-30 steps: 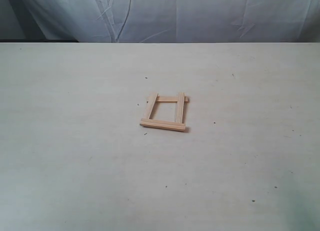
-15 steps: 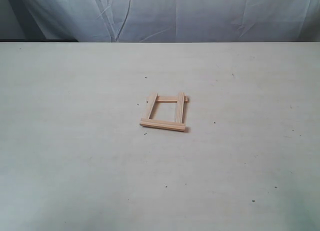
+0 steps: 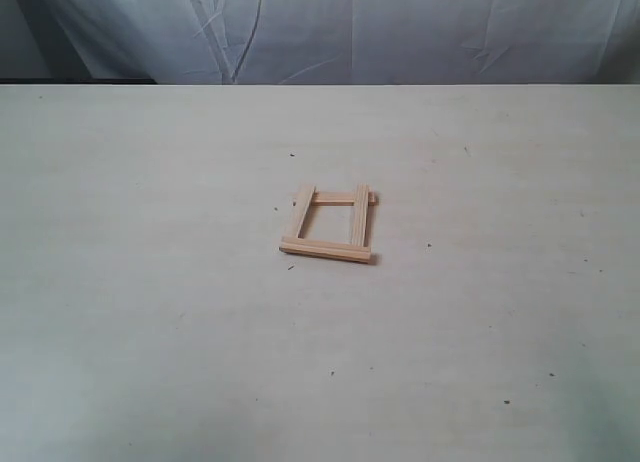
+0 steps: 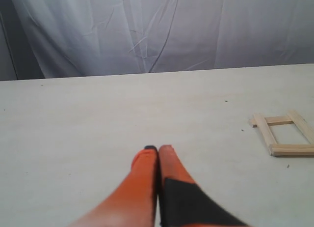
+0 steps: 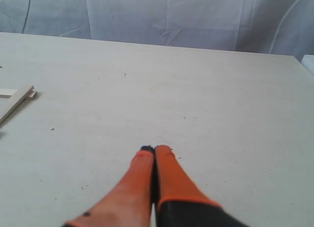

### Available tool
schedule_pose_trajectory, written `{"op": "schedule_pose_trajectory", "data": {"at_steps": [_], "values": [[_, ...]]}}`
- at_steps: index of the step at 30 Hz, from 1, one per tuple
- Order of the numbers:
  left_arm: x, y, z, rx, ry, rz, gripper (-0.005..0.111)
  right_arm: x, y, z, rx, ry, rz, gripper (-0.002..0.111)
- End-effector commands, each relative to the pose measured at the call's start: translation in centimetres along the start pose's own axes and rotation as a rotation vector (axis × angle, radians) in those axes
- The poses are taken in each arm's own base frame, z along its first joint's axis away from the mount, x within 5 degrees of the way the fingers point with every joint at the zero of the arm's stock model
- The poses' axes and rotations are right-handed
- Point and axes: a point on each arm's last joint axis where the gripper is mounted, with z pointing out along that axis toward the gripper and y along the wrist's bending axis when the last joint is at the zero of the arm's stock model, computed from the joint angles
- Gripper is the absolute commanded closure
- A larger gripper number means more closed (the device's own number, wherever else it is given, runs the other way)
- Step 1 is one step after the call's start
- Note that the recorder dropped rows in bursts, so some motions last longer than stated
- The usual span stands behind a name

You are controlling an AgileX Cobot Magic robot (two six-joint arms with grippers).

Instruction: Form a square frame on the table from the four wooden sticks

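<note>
In the exterior view, the square frame [image 3: 327,224] is seen lying flat near the middle of the counter [image 3: 150,302]. It is made up of four pale wooden sticks: a near stick [image 3: 325,249], a far stick [image 3: 338,198], a left-side stick [image 3: 299,212] and a right-side stick [image 3: 360,216]. The outline is closed at all four corners, and the far stick's end is seen poking out slightly past the right-side stick. A crumpled white cloth [image 3: 350,32] is hung behind the counter's far edge.

In the left wrist view, the left fingers [image 4: 158,149] are shown pressed together, orange tip against orange tip, with nothing held between them. They are held over bare counter [image 4: 73,119]. The frame [image 4: 283,133] is seen well apart from the fingers and is partly cut off by the picture's edge.

In the right wrist view, the right fingers [image 5: 155,151] are likewise closed against each other and are empty. Only one corner of the frame [image 5: 13,103] is caught at the picture's edge, well apart from the fingers, with a short stick end [image 5: 32,94] jutting past it.
</note>
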Motion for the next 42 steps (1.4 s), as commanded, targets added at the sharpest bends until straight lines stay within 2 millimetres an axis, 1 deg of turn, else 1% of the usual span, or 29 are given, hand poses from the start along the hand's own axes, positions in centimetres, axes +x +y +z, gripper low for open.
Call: {"op": "schedule_pose_trajectory", "data": {"at_steps": [1, 4, 8, 42], "values": [[-0.02, -0.18, -0.02, 0.021, -0.016, 0.044, 0.107, -0.07, -0.03, -0.01, 0.005, -0.016, -0.004, 0.108], [-0.02, -0.16, -0.02, 0.018, -0.016, 0.045, 0.107, -0.07, -0.03, -0.01, 0.005, -0.016, -0.004, 0.108], [-0.01, -0.02, -0.02, 0.003, -0.015, 0.004, 0.107, -0.07, -0.03, -0.01, 0.005, -0.016, -0.004, 0.108], [-0.07, 0.01, -0.02, 0.0, -0.021, 0.006, 0.107, -0.07, -0.03, -0.01, 0.005, -0.016, -0.004, 0.108]]}}
